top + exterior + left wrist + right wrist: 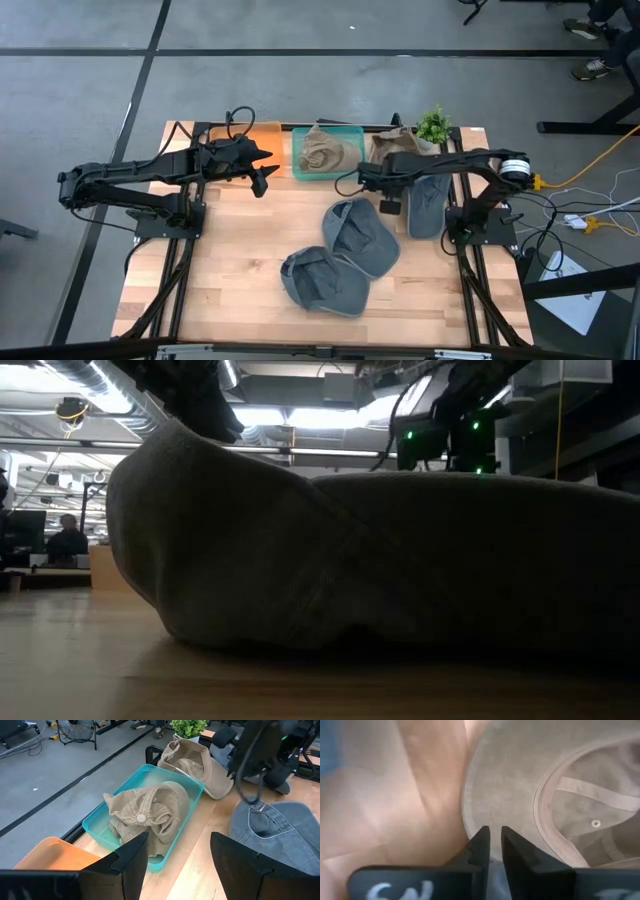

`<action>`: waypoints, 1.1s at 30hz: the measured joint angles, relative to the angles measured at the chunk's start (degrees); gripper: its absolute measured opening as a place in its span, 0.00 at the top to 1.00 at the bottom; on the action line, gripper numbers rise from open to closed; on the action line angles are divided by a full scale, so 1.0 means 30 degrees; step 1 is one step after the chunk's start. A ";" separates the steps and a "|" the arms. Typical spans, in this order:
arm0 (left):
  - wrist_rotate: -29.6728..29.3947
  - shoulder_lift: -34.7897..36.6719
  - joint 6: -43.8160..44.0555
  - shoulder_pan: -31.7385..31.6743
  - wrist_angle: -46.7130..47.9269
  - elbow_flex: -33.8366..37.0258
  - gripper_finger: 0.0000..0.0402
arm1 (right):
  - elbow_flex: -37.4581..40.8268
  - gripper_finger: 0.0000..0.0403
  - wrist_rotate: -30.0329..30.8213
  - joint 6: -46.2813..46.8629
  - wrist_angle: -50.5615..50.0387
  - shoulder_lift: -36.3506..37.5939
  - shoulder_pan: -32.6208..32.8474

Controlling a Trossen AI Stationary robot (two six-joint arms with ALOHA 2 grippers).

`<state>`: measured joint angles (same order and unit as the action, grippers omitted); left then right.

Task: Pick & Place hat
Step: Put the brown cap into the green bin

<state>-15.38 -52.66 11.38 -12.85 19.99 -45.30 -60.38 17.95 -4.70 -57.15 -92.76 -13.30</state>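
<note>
A: Fingers [481, 851] of the right gripper [493, 840] are seen nearly closed, only a thin slit left, nothing clamped. The brim edge of the beige hat [520, 785] lies just ahead of the tips, so a pinch on that rim is presumably being lined up

B: Left side?

A: Left gripper [180, 855] is held half open, empty. Beyond its fingers the teal bin [97, 827] is seen, with a tan hat [150, 810] already dropped in, crumpled. The arm is judged to be parked there, out of the right arm's path

B: Remaining hats?

A: Two grey caps [350, 250] are left on the wooden table [240, 260], overlapping, well apart from the left gripper. One more grey cap [428, 205] lies under the right arm. An orange bin [50, 857] sits beside the teal one, just past the left fingers

B: Risk?

A: With so narrow a gap the brim could be pushed instead of gripped; wider opening is likely needed first
</note>
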 joint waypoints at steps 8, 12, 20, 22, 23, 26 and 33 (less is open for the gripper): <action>0.0000 0.0000 -0.0001 0.0003 0.0000 0.0000 0.49 | -0.0007 0.76 -0.1633 0.0485 -0.0101 0.1845 0.1369; 0.0000 0.0000 -0.0012 0.0000 0.0005 0.0007 0.49 | -0.0007 0.67 -0.2242 0.0263 -0.0116 0.1891 0.1834; 0.0000 0.0000 -0.0041 0.0003 0.0000 0.0007 0.49 | -0.0007 0.45 -0.2149 -0.1664 0.0111 0.1891 0.1893; 0.0000 0.0000 -0.0038 0.0003 0.0000 0.0007 0.48 | -0.0007 0.40 -0.1792 -0.1796 0.0105 0.1891 0.1893; 0.0000 0.0000 -0.0038 0.0001 0.0000 0.0007 0.48 | -0.0007 0.38 -0.1674 -0.2094 0.0099 0.1891 0.1893; 0.0000 0.0000 -0.0044 -0.0004 0.0000 0.0007 0.49 | -0.0007 0.34 -0.1638 -0.3064 0.0089 0.1891 0.1893; 0.0000 0.0000 -0.0044 0.0003 0.0002 0.0007 0.48 | 0.1523 0.33 -0.1475 -0.3843 0.0475 0.1884 0.1893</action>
<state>-15.38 -52.66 11.25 -12.84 19.99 -45.28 -55.81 13.52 -16.23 -55.72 -87.11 -7.62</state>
